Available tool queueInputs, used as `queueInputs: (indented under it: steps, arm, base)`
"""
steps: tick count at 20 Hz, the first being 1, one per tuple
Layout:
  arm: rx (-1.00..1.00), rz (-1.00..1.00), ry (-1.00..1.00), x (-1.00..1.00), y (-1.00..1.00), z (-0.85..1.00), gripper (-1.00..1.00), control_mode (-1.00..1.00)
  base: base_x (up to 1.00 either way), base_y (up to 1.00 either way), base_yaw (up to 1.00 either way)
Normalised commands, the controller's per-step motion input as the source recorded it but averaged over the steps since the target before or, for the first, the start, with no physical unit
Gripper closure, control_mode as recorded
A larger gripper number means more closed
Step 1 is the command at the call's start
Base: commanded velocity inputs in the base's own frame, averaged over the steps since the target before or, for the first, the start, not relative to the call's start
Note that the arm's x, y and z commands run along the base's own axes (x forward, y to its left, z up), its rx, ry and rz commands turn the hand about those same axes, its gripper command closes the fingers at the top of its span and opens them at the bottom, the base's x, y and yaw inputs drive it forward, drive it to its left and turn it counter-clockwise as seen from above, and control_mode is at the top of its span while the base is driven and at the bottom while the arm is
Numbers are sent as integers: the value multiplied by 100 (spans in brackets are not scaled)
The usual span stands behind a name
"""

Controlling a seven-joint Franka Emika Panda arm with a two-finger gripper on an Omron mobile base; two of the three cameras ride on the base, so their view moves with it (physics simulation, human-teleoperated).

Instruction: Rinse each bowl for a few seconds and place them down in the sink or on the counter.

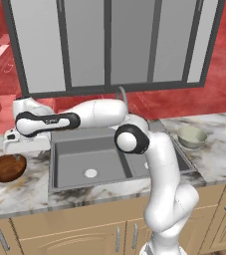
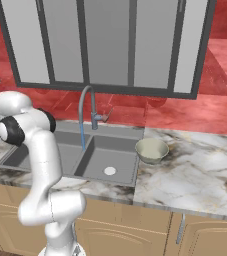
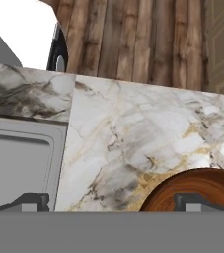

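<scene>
Brown bowl (image 1: 6, 168) sits on the counter (image 1: 25, 191) left of the sink (image 1: 92, 159), about midway between front and back. Gripper (image 1: 16, 158) hangs just above its right rim, jaws spread wide, nothing held. In the hand view one fingertip (image 3: 195, 201) is over the bowl's rim, the other over by the sink edge — so the jaws straddle the rim rather than the whole bowl.

Sink basins look empty; faucet (image 2: 87, 112) stands behind them, and I can't tell for sure whether it's running.

Beige bowl (image 1: 192, 136) is on the counter right of the sink, well apart from the gripper, untouched.

Risks, as I read it:
- rim pinch on a glossy bowl could slip or tip it when lifted
- coming down off-centre could shove the bowl toward the counter edge — it's still well back from it
- arm is folded far left; the carry to the faucet could clip the spout
</scene>
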Motion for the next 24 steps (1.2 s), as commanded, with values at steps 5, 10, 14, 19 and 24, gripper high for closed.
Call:
queueInputs:
  steps: [5, 10, 14, 19, 24]
  arm:
    - [0, 0, -1, 11, 13, -17, -100, -100]
    - [0, 0, -1, 8, 11, -16, -100, -100]
    - [0, 0, -1, 8, 12, -17, -100, -100]
    - [0, 0, -2, 6, 7, -17, -100, -100]
    - [0, 0, -2, 6, 1, -16, -100, -100]
  base:
    - [0, 0, 0]
    - [0, 0, 0]
    - [0, 0, 0]
    - [0, 0, 0]
    - [0, 0, 0]
